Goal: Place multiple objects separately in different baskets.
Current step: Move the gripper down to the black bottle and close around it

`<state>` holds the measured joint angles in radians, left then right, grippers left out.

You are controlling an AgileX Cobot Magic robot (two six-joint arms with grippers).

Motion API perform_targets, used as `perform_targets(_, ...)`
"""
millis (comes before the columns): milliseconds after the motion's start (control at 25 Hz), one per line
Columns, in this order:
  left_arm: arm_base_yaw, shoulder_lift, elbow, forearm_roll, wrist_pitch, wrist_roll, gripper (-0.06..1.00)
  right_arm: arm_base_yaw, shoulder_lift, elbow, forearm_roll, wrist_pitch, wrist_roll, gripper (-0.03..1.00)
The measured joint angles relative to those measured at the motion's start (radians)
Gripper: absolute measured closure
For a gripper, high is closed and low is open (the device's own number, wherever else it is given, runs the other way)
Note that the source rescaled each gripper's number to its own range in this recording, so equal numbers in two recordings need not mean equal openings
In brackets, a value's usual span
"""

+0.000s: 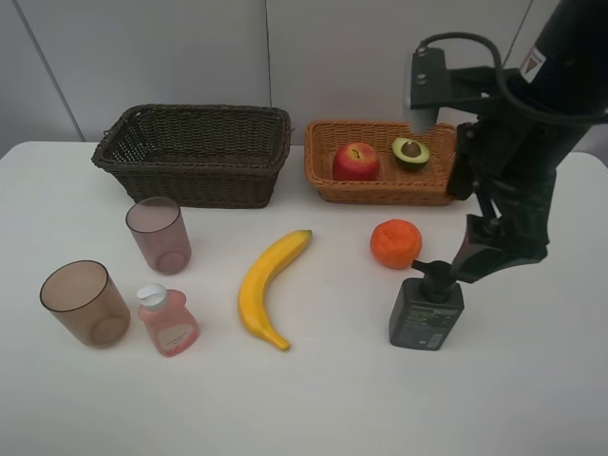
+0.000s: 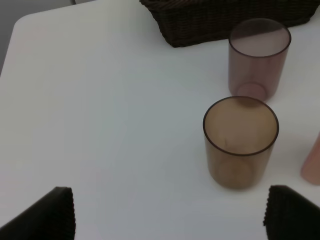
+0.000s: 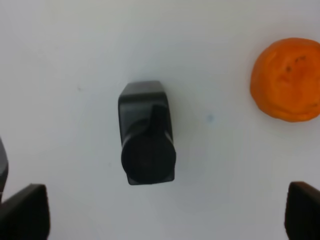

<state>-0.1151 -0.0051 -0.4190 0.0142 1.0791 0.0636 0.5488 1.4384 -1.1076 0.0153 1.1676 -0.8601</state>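
Observation:
Above the dark green pump bottle [image 1: 426,309] [image 3: 147,135] hangs my right gripper [image 1: 475,258] [image 3: 162,212], open, its fingers [image 3: 22,212] wide apart and empty. An orange tangerine [image 1: 396,243] [image 3: 286,79] lies just behind the bottle. The light tan basket [image 1: 380,190] holds a red apple [image 1: 356,161] and a halved avocado [image 1: 410,152]. The dark brown basket [image 1: 190,176] [image 2: 220,22] is empty. A yellow banana [image 1: 266,285] lies mid-table. Two brownish cups [image 1: 159,235] [image 1: 84,304] [image 2: 240,142] [image 2: 259,57] and a pink bottle [image 1: 169,321] stand at the left. My left gripper [image 2: 170,215] is open near the closer cup.
The white table [image 1: 313,399] ends near the left cups; its corner shows in the left wrist view. My right arm [image 1: 532,142] rises over the table's right side, partly over the tan basket's right end. A grey wall stands behind the baskets.

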Motion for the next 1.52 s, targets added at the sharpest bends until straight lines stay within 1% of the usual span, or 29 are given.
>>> perform_targets(240, 0.0, 0.0, 0.0, 0.0, 0.0, 0.0, -0.05, 0.0, 0.014, 0.075, 0.002, -0.062, 0.0, -0.02)
perform_targets(480, 0.0, 0.0, 0.0, 0.0, 0.0, 0.0, -0.05, 0.0, 0.107, 0.082, 0.032, -0.09, 0.0, -0.02)
perform_targets(800, 0.0, 0.0, 0.0, 0.0, 0.0, 0.0, -0.05, 0.0, 0.204, 0.084, 0.036, -0.141, 0.0, -0.02)
perform_targets(920, 0.0, 0.0, 0.0, 0.0, 0.0, 0.0, -0.05, 0.0, 0.213, 0.108, 0.036, -0.178, 0.001, 0.0)
perform_targets(1160, 0.0, 0.0, 0.0, 0.0, 0.0, 0.0, -0.05, 0.0, 0.219, 0.18, 0.036, -0.232, 0.001, 0.09)
perform_targets(1320, 0.0, 0.0, 0.0, 0.0, 0.0, 0.0, -0.05, 0.0, 0.219, 0.203, 0.036, -0.265, 0.001, 0.19)
perform_targets(1440, 0.0, 0.0, 0.0, 0.0, 0.0, 0.0, -0.05, 0.0, 0.219, 0.203, 0.036, -0.291, 0.001, 0.28)
perform_targets(1520, 0.0, 0.0, 0.0, 0.0, 0.0, 0.0, -0.05, 0.0, 0.219, 0.203, 0.029, -0.3, 0.001, 0.38)
